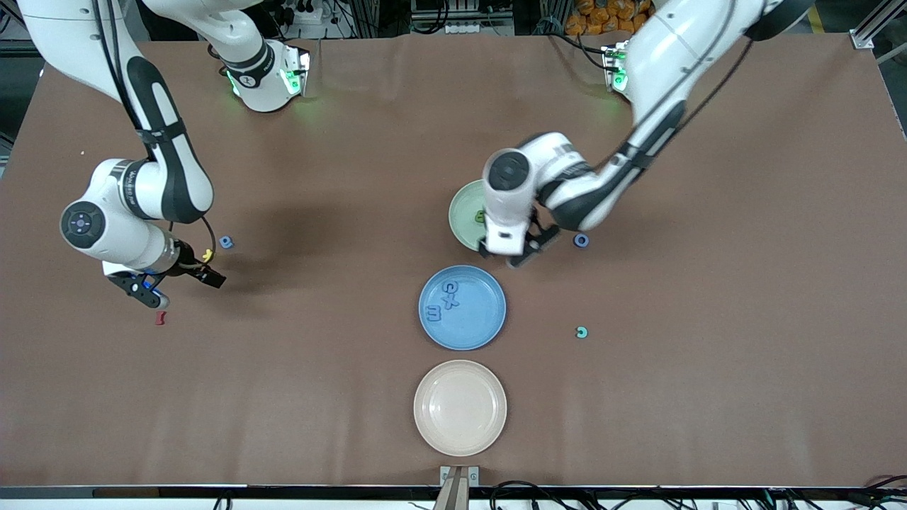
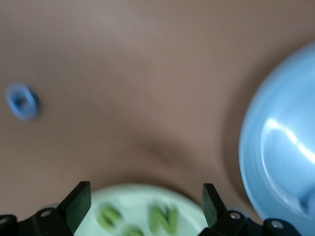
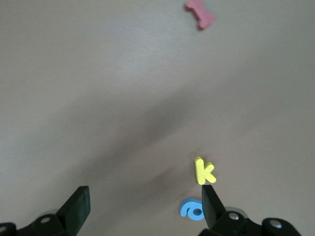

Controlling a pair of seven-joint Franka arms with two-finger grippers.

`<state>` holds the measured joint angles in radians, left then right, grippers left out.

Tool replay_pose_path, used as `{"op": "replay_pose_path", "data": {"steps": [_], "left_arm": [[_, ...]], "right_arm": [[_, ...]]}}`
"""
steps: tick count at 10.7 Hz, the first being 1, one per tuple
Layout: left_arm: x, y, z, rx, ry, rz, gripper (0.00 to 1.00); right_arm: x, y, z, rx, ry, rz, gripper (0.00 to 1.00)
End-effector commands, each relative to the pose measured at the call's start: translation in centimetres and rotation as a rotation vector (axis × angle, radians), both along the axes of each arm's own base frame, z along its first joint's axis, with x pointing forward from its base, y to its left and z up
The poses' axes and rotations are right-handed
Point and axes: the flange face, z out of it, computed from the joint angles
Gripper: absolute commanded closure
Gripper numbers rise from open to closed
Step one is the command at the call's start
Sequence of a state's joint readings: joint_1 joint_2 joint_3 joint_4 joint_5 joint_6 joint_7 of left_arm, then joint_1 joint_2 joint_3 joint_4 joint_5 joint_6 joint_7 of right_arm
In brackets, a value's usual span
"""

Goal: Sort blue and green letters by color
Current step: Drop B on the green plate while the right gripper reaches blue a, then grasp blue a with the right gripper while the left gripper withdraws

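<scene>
My left gripper (image 1: 511, 253) is open and empty over the edge of the green plate (image 1: 464, 209), which holds green letters (image 1: 480, 216). In the left wrist view (image 2: 145, 201) the green letters (image 2: 165, 219) lie on the green plate (image 2: 138, 196) between the fingers. A blue ring letter (image 1: 581, 241) lies beside that plate (image 2: 23, 102). The blue plate (image 1: 489, 326) holds three blue letters (image 1: 450, 299). A green letter (image 1: 582, 332) lies loose toward the left arm's end. My right gripper (image 1: 181, 283) is open and empty (image 3: 145, 206) near a blue letter (image 1: 226, 242) (image 3: 192, 209).
A yellow letter (image 1: 207, 253) (image 3: 204, 171) lies beside the blue letter at the right gripper. A dark red letter (image 1: 161, 318) (image 3: 200, 14) lies nearer the front camera. A beige plate (image 1: 460, 407) stands empty nearest the front camera. The blue plate's rim (image 2: 280, 147) shows in the left wrist view.
</scene>
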<state>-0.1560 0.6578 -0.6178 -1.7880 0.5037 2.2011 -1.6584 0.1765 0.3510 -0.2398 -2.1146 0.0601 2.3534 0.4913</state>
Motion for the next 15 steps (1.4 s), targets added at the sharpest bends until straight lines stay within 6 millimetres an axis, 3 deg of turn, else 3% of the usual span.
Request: {"op": "replay_pose_path", "data": {"steps": [1,3,5,6,9,10,13,15], "left_arm": [[4.8,8.6,1.8,0.061,0.049,-0.078,0.0],[7.3,12.9,2.2,0.052,0.06,-0.112,0.0],[8.8,16.0,3.3,0.055,0.056,-0.114,0.0],[8.5,16.9,4.2,0.08,0.081,-0.14,0.0],[6.2,20.4,5.0,0.09,0.16,-0.185,0.0],[4.8,20.6,5.1,0.104,0.154,-0.219,0.0],[0.3,22.6,5.3,0.096,0.103,-0.282,0.0],[-0.7,24.7,6.1,0.087,0.118,-0.32,0.0]], "right_arm": [[-3.3,0.8,-0.9,-0.09,-0.027,-0.157,0.0],[-5.0,0.4,-0.9,-0.078,-0.054,-0.178,0.0],[-6.6,0.2,-0.8,-0.063,-0.079,-0.188,0.0],[-7.4,-0.1,-1.1,-0.058,-0.095,-0.195,0.0],[-9.4,-0.6,-2.3,-0.047,-0.125,-0.209,0.0],[-10.1,-0.8,-3.0,-0.046,-0.131,-0.213,0.0],[-11.1,-0.9,-4.1,-0.045,-0.122,-0.219,0.0],[-11.2,-0.8,-4.9,-0.048,-0.119,-0.217,0.0]]}}
